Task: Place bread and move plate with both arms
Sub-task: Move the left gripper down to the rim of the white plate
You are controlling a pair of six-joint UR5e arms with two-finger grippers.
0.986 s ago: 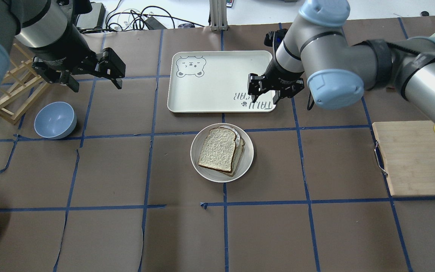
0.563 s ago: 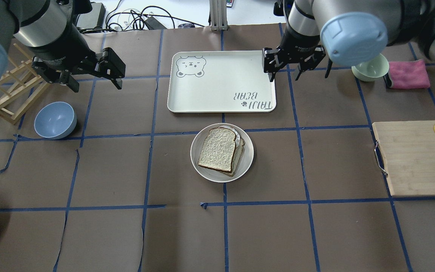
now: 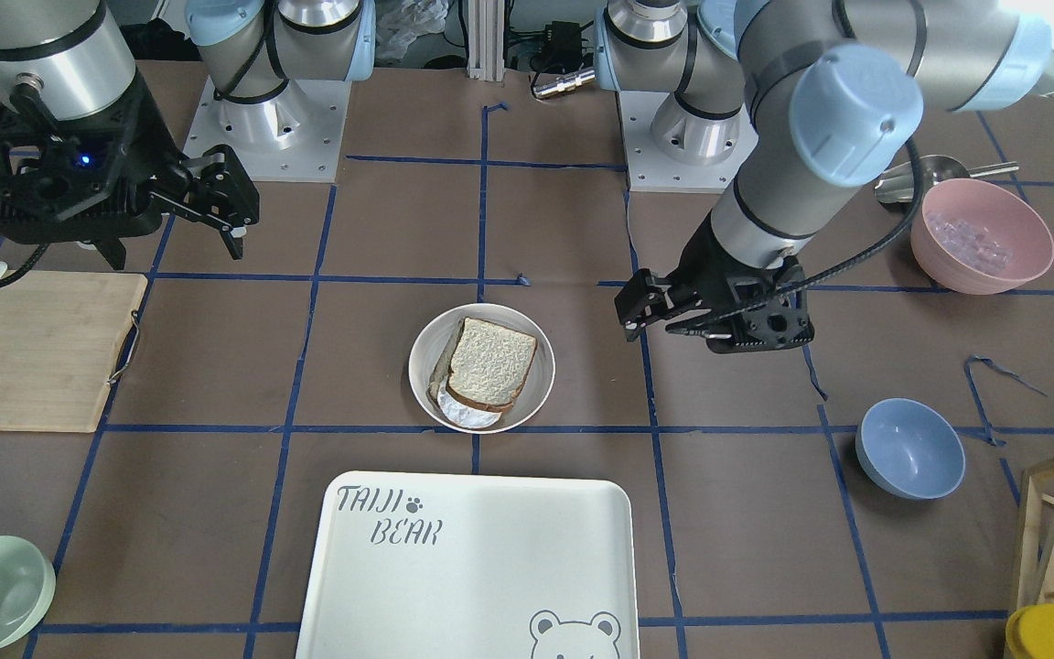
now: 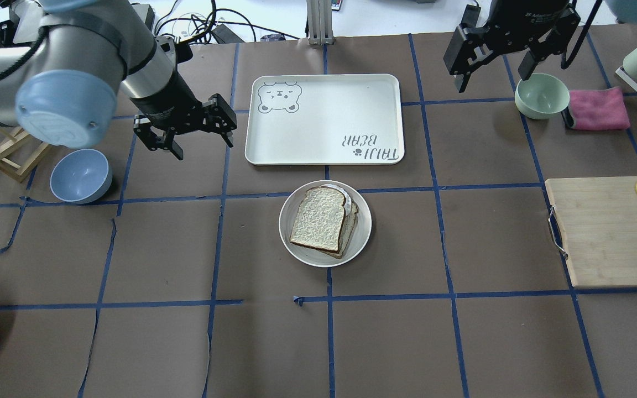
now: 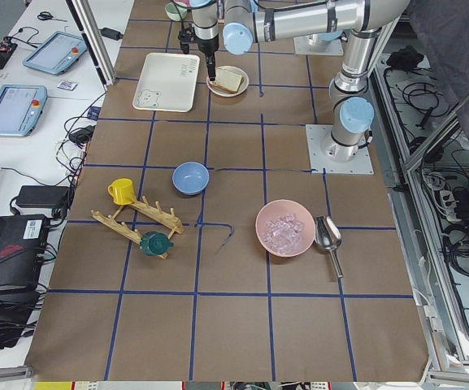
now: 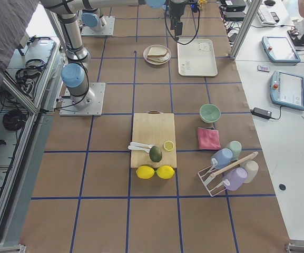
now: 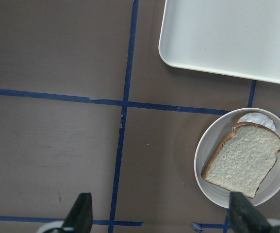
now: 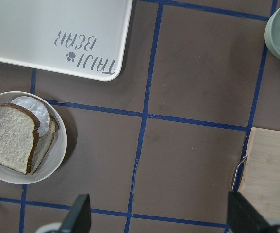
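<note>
Desk [image 4: 186, 249]: brown, blue-taped grid.
Plate [image 4: 287, 232]: centre, near tray [image 4: 324, 119].
Bread [image 4: 318, 218]: on the plate, well apart from left fingers [image 4: 224, 126] and right fingers [image 4: 458, 74], both spread wide and empty.
Beneath: second slice [image 4: 351, 229] and white disc [image 4: 344, 197], mostly hidden.

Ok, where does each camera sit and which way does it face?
Overhead: behind robot, looking forward-down; left claw, right claw.
Front-facing: across table, facing both bases.
Exterior left: robot's left table end; bases right.
Exterior right: opposite end; bases left.
Left wrist: straight down; own fingertips.
Right wrist: same.
All share the plate holding bread.
</note>
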